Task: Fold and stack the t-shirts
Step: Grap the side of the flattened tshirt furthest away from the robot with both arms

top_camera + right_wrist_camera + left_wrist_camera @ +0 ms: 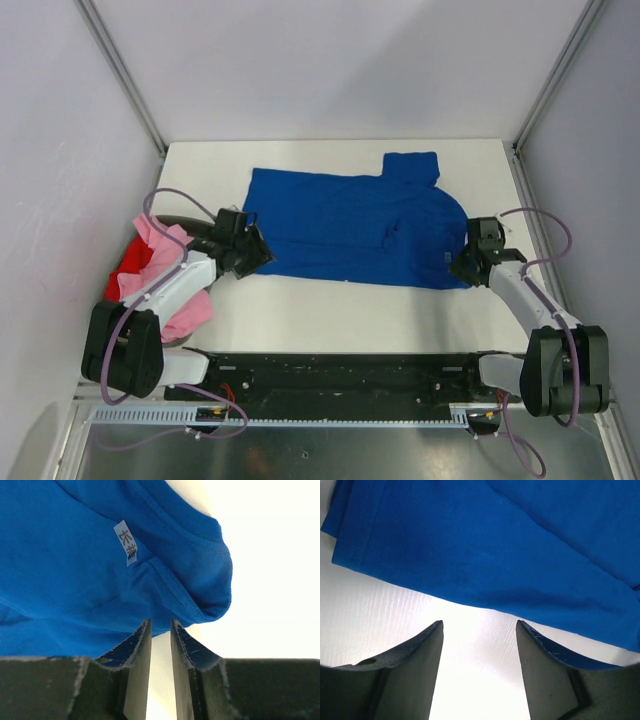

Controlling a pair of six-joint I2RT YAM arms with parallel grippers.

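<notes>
White table [330, 315]: blue t-shirt [350, 225] seems half-folded, pink t-shirt [195, 312] and red t-shirt [128, 265] heaped; left gripper [258, 255] spread, right gripper [462, 268] barely parted, both empty.

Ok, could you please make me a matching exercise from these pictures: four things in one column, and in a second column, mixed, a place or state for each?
Things:
1. blue t-shirt
2. pink t-shirt
3. left gripper
4. right gripper

Places or states:
a. jaws almost together, at the collar end
b. bunched at the left edge of the table
c. spread out mid-table
d. jaws wide apart, at the hem end

Pairs: 1-c, 2-b, 3-d, 4-a.
</notes>
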